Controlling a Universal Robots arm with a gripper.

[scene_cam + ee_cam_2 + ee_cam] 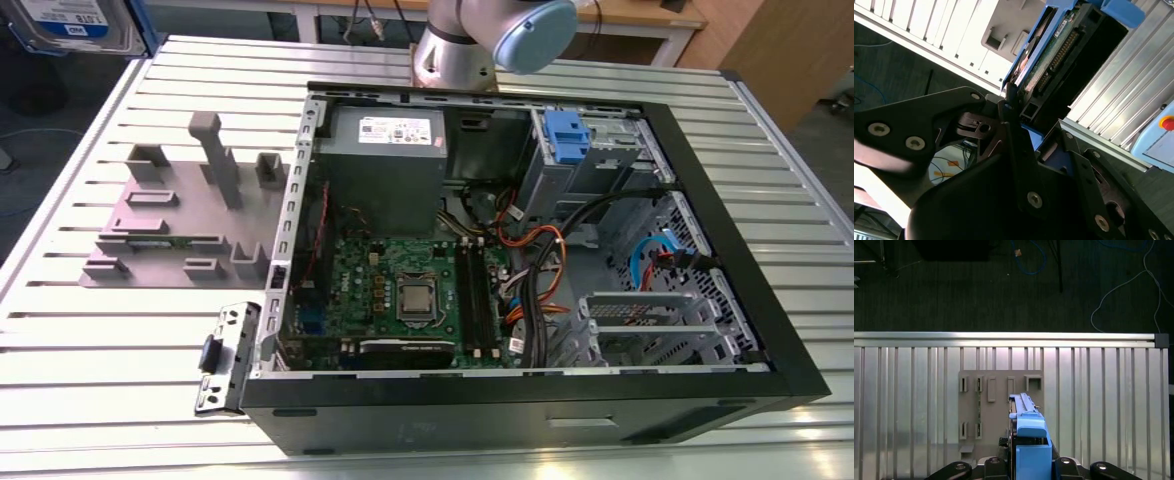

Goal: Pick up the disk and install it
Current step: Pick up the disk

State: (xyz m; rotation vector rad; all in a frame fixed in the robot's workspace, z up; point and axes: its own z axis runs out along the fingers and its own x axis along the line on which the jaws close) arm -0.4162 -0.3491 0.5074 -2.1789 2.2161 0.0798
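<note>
The disk (1024,412), edge-on in its blue bracket, is hanging above the grey fixture (986,412) on the slatted table (904,390), with the gripper (1016,107) pinching one end. With so narrow a hold, I'd say it's risking a tilt or slip, well apart from the open computer case (534,250).

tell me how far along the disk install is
Done: pickup. The tool is shut on the disk, which is held edge-on above the grey fixture on the slatted table. In hand: the disk, gripped by its blue bracket. Left: installation. The disk is not yet inside the open computer case.
</note>
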